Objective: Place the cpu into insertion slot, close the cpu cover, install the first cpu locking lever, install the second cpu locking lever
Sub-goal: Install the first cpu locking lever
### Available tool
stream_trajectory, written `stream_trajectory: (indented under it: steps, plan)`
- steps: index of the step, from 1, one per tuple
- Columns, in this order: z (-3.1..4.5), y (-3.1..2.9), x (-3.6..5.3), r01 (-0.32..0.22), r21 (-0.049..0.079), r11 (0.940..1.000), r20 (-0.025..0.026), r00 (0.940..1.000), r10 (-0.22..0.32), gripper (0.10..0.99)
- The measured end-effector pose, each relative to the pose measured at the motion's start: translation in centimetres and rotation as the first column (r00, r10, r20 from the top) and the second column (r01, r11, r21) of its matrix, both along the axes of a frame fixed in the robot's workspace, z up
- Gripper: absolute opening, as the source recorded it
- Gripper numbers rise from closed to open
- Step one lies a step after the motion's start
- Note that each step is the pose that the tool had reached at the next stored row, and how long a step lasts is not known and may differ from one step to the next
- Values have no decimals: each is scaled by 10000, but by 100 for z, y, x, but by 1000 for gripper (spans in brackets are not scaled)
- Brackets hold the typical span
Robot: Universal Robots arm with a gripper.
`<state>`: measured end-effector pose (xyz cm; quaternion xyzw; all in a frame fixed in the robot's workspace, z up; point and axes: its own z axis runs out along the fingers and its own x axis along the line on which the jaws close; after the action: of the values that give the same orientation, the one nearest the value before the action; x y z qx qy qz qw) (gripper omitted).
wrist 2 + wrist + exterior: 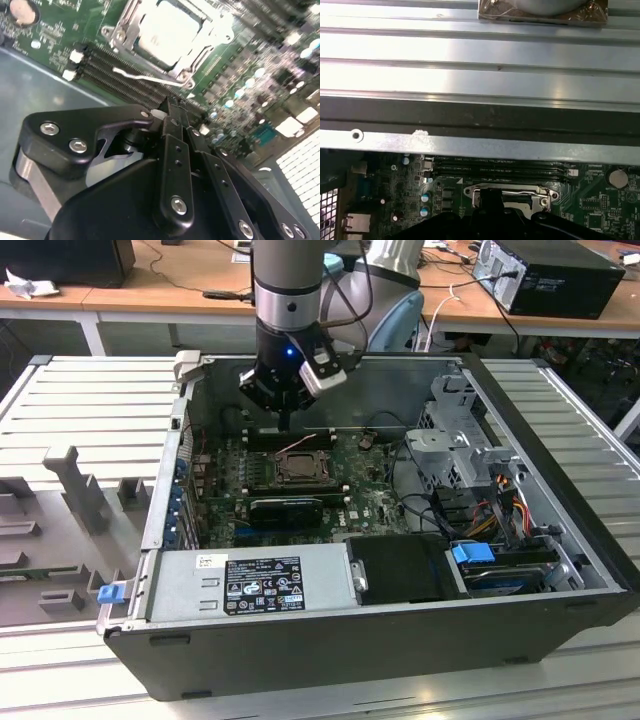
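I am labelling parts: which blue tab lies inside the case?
The tab at the exterior view's right, atop the drive bay; the other tab juts from the case's outer corner.

Silver cpu cover (520, 190) on green motherboard (590, 202), beside grey case wall (495, 147).

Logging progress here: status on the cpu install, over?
Gripper shut, empty, hovering beside the cpu cover. Cpu seated, cover down over it. One locking lever juts out toward the gripper. Nothing between them.
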<state>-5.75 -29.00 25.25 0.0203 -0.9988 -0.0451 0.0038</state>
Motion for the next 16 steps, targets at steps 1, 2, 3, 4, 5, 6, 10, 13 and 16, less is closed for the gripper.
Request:
stream_trajectory:
  steps: [1, 2, 3, 4, 5, 6, 10, 13, 16]
  plan:
    - [-3, 0, 4, 11, 137, 9999, 0, 10000, -11, 106]
    - [-20, 1, 14, 12, 176, 9998, 2, 10000, -12, 106]
    - [-49, 0, 33, 12, 176, 9998, 0, 10000, -12, 106]
    - [-76, 1, 56, 12, 174, 9998, 0, 10000, -12, 106]
    - [-94, 4, 73, 11, 174, 9998, 0, 10000, -11, 106]
    - [-118, 7, 98, 10, 172, 9999, -1, 10000, -10, 106]
    - [-162, 21, 202, 10, 172, 9999, -1, 10000, -10, 106]
    - [-196, 33, 258, -208, 172, 9996, 2, 9998, 208, 106]
    - [-208, 38, 299, -242, 172, 9996, 2, 9997, 242, 106]
